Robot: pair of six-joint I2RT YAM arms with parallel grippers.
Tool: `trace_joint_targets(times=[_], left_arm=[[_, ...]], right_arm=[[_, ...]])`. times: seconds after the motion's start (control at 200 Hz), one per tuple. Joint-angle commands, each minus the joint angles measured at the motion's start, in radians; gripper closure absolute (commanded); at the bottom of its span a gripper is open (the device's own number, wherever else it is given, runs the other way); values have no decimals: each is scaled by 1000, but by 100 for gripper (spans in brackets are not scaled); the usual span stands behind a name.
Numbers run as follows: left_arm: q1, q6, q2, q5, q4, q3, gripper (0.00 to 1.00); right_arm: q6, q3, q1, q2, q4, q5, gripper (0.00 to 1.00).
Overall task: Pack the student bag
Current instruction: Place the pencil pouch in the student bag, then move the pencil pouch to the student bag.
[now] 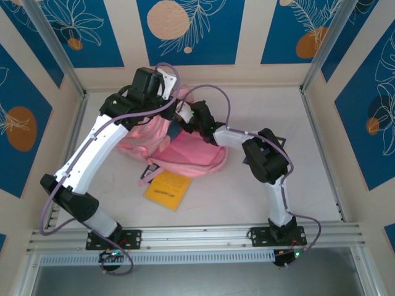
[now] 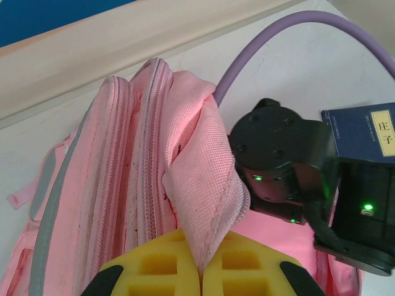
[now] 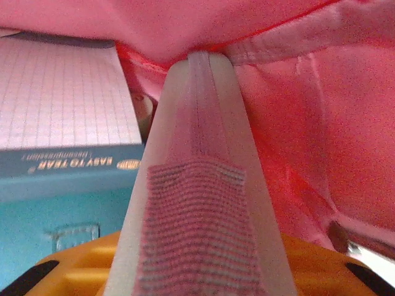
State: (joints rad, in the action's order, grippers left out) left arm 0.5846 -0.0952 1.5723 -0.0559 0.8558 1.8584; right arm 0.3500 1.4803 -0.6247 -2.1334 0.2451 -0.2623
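Note:
The student bag (image 1: 185, 154), a soft pink backpack, lies in the middle of the table with its zipped top (image 2: 123, 154) towards the back wall. My left gripper (image 2: 202, 265) is shut on a pink fabric flap (image 2: 197, 185) at the bag's opening and holds it up; in the top view the left gripper (image 1: 171, 91) is at the bag's far end. My right gripper (image 3: 197, 246) is inside the bag, shut on a pale pencil case with a pink zip. The right gripper (image 1: 188, 117) enters the opening from the right.
A grid notepad (image 3: 62, 105) with a blue cover lies inside the bag, left of the held pencil case. A dark blue book (image 2: 364, 132) with a pale label shows beside the right wrist. A yellow booklet (image 1: 166, 190) lies on the table in front of the bag.

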Motion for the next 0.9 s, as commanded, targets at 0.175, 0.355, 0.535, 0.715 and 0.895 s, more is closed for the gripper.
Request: trace_joint_targets(times=[0.175, 0.355, 0.535, 0.715, 0.895], left_arm=[[-31, -26, -51, 82, -138, 16, 100], [-43, -49, -30, 87, -131, 29, 100], [-47, -64, -4, 106, -114, 58, 100], [-48, -64, -2, 111, -112, 59, 100], [-49, -72, 2, 128, -113, 59, 100]], right_arm=[[-29, 100, -30, -59, -89, -214, 36], [-88, -104, -19, 76, 8, -213, 33], [-211, -313, 0, 222, 146, -76, 33], [-336, -450, 25, 282, 226, 6, 65], [-423, -408, 57, 238, 144, 0, 100]])
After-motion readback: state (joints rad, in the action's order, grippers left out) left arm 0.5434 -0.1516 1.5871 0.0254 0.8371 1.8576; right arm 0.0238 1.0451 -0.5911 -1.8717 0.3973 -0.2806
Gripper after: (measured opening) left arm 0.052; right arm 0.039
